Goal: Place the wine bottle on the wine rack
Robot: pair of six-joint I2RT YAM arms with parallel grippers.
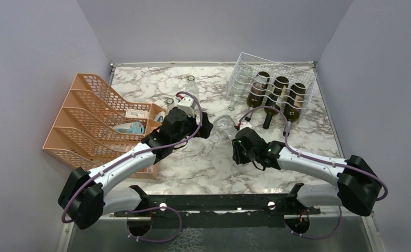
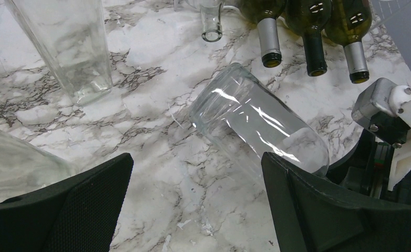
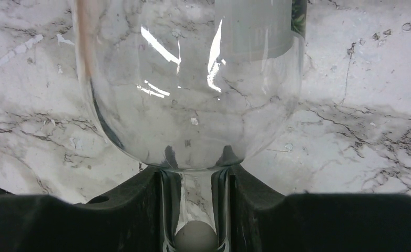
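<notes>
- neck of the clear wine bottle (image 3: 187,79) sits clamped in my right claw (image 3: 195,210); the bottle is in front of the wine rack (image 1: 245,65), apart from it.
- left claw (image 2: 195,181) gapes wide, empty, farther from the rack.
- i'd lift level, base first, toward a free cradle beside the dark bottles (image 1: 279,94), gripping firmly: slick glass.

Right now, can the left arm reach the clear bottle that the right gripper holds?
Probably yes. The left gripper is open, the clear bottle is just ahead with only bare table between, and the right gripper grips only its neck.
</notes>
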